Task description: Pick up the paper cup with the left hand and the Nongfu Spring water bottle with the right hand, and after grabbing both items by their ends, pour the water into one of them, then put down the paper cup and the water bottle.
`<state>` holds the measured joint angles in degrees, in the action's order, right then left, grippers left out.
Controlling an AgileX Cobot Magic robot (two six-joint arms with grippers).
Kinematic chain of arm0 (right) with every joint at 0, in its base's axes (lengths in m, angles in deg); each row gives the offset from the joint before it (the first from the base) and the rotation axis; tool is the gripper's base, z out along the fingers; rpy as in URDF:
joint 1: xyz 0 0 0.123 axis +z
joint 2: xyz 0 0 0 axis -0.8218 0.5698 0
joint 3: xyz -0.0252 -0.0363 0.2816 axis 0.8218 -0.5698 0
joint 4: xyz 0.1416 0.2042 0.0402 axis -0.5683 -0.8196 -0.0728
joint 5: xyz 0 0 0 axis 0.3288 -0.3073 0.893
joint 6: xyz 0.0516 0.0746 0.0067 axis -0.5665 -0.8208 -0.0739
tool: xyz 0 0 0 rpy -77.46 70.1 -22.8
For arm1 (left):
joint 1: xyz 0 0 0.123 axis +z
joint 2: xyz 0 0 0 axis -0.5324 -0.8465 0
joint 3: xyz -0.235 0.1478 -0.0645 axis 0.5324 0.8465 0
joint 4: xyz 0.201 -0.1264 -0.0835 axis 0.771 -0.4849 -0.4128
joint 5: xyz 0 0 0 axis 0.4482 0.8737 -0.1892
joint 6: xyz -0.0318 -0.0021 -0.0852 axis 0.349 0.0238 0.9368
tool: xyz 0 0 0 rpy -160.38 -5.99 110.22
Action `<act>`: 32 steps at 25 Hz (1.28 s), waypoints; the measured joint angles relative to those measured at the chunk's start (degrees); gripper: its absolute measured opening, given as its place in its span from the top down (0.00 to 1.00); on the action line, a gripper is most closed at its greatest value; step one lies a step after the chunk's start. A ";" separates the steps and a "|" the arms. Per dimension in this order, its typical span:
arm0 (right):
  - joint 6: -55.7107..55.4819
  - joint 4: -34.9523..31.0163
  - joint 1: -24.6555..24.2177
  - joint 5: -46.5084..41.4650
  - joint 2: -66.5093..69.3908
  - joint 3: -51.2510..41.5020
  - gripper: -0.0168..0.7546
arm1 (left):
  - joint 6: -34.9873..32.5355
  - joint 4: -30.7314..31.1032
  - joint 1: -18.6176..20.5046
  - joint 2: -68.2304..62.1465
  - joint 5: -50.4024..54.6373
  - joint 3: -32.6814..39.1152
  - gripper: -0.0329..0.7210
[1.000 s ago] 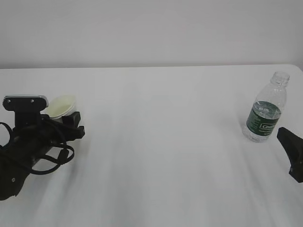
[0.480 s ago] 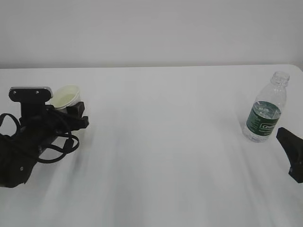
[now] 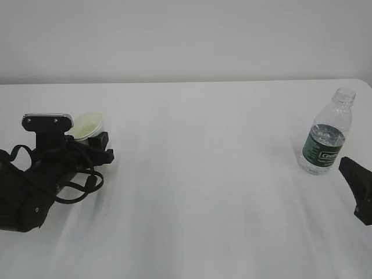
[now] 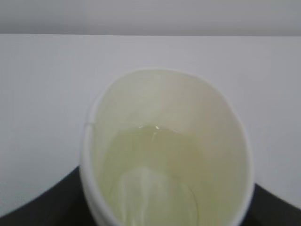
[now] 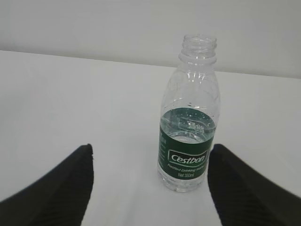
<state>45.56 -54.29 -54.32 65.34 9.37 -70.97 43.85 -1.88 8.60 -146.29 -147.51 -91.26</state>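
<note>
The job is at the picking-up step, and no pouring looks started yet.

On the left side of the white table (image 3: 192,192), the left hand (image 3: 99,142) has the paper cup (image 3: 87,125) between its two black fingers. The cup leans a little and looks lifted, though it is hard to be sure it is off the table. Seen from the camera on that arm, the paper cup (image 4: 167,150) fills the picture. Its inside is cream and yellowish, and only dark bits of the fingers show at the bottom corners. So the left hand is closed around the cup and holds it.

Far over on the right, the water bottle (image 3: 326,136) stands straight up on the table. It has no cap. The water (image 5: 188,125) in it reaches about the top of the green label. The right hand (image 3: 359,189) is above the table, near the bottle, but does not touch it. From the camera on that arm, the bottle (image 5: 189,117) stands ahead of the right hand (image 5: 150,186), and the two black fingers spread wide on each side with nothing between them. That hand is open and empty.

The next move probably belongs to the left hand. Later the right hand needs to slide forward until the bottle is between its fingers, then squeeze gently, because the thin plastic can bend and the open top can spill. The cup needs to be kept steady.
</note>
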 joint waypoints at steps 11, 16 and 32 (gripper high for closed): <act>0.00 0.09 0.00 0.00 0.00 0.00 0.24 | 0.00 0.21 0.00 -0.37 -0.68 -0.12 0.34; 0.00 0.09 0.00 0.00 0.00 0.00 0.24 | 0.00 0.21 0.00 -0.46 -0.68 -0.12 0.13; 0.00 0.09 0.00 0.00 0.00 0.00 0.24 | 0.00 0.32 0.00 -0.22 -0.68 2.95 0.06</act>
<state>45.56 -54.20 -54.32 65.34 9.37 -70.97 43.85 -1.56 8.60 -146.50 -148.19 -88.31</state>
